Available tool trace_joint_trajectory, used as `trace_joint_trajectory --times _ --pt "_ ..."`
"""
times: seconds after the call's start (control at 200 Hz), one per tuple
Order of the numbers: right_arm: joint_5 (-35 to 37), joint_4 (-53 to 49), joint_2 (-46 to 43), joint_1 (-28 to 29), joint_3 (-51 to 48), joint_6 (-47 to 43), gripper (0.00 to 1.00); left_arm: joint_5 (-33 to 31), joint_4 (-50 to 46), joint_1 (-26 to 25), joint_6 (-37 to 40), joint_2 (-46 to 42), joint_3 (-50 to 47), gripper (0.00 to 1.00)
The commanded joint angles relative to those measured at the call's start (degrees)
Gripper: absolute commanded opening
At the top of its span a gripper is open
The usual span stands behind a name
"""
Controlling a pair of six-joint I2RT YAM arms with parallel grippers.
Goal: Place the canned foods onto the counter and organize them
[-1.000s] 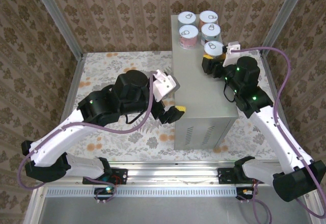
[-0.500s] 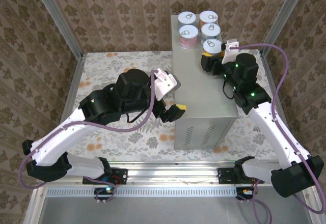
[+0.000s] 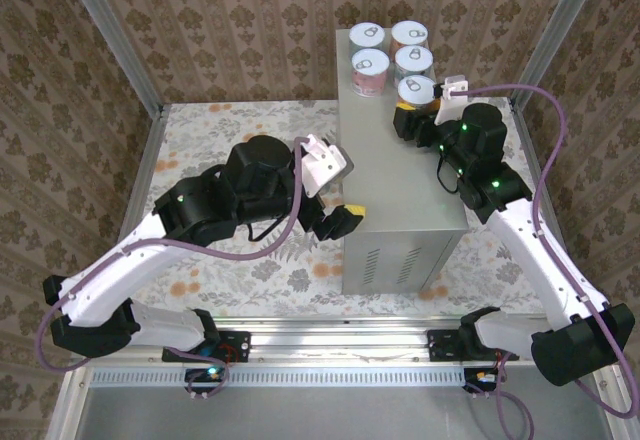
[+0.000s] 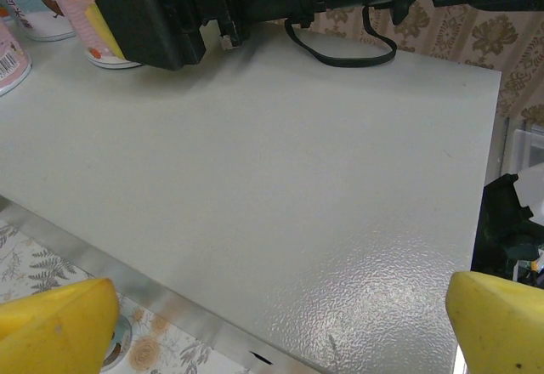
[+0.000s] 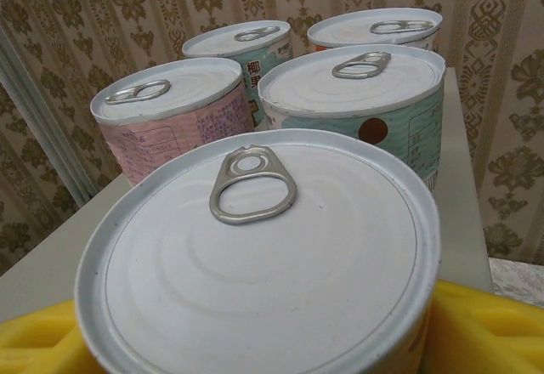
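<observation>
1. The counter (image 3: pixel 400 190) stands on the floral floor (image 3: pixel 230 130) with its slotted end face (image 3: pixel 395 260) turned toward the arm bases. Its flat grey top runs away toward the back wall.
2. The left gripper (image 3: pixel 335 192) hangs at the counter's left edge, near the close end. Its claw is released and holds nothing. In the left wrist view its yellow pads (image 4: pixel 59 323) stand wide apart at the bottom corners, with the bare counter top (image 4: pixel 255 178) stretching out ahead.
3. Farther along, on the right side of the top, the right gripper (image 3: pixel 428 105) has its claw around the front can (image 3: pixel 417 89), which stands upright on the counter. In the right wrist view the yellow pads (image 5: pixel 476 331) lie against both sides of this can (image 5: pixel 263 263), whose pull-tab lid faces up.
4. Just behind it stand the pinkish can (image 3: pixel 370 68) on the left and the teal can (image 3: pixel 413 60) on the right, side by side.
5. At the far end stand the far-left can (image 3: pixel 367 35) and the far-right can (image 3: pixel 409 33). With the pair in front they make a tight square block, all upright.
</observation>
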Motion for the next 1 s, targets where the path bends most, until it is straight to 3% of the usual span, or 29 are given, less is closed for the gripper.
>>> trace_joint_trajectory --times 0.0,0.835,0.995 --pt "-0.2 -5.9 0.7 -0.6 -1.0 0.5 0.76 -0.4 1.1 0.5 -0.8 -1.4 -0.3 1.0" --pt "0.2 -6.4 -0.2 -0.8 -1.8 0.1 0.78 -0.4 1.4 0.6 -1.2 -1.8 -1.1 1.0" --pt "-0.1 -6.4 -0.5 -0.7 -1.7 0.5 0.86 -0.5 1.3 0.6 -1.4 -2.2 -1.3 1.0"
